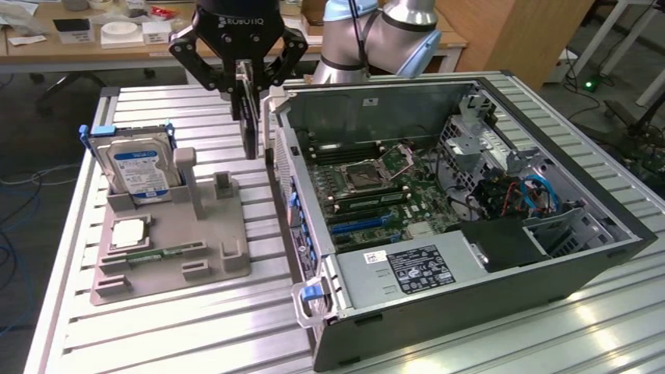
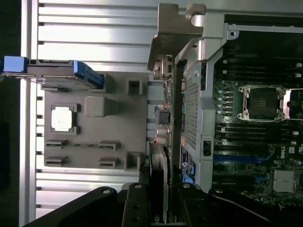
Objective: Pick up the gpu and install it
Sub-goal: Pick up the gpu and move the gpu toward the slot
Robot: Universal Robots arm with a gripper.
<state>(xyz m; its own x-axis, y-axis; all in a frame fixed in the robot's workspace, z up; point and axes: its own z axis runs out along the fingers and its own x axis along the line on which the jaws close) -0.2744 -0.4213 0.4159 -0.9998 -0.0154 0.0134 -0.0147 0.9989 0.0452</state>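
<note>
- One black gripper hangs above the slatted metal table in the exterior view. Its fingers are clamped on the gpu, which hangs upright and edge-on below them.
- The card is held in the air, in the gap between the grey parts tray and the near wall of the open computer case. Whether it touches that wall cannot be told.
- On the tray, toward the exterior view's left, a hard drive with a blue label stands upright in its slot. A square silvery processor chip lies flat below it, and a narrow green memory stick sits just beside the chip.
- Inside the case the motherboard lies exposed, with a labelled power supply at the nearer end.
- Seen from the wrist, the dark fingers grip the gpu from both sides, and the card runs away from the camera on edge.
- In that same view the card sits between the parts tray and the computer case, just beside the case's perforated wall.
- A bent silvery metal tab shows past the card. Whether it belongs to the card or the case cannot be told.
</note>
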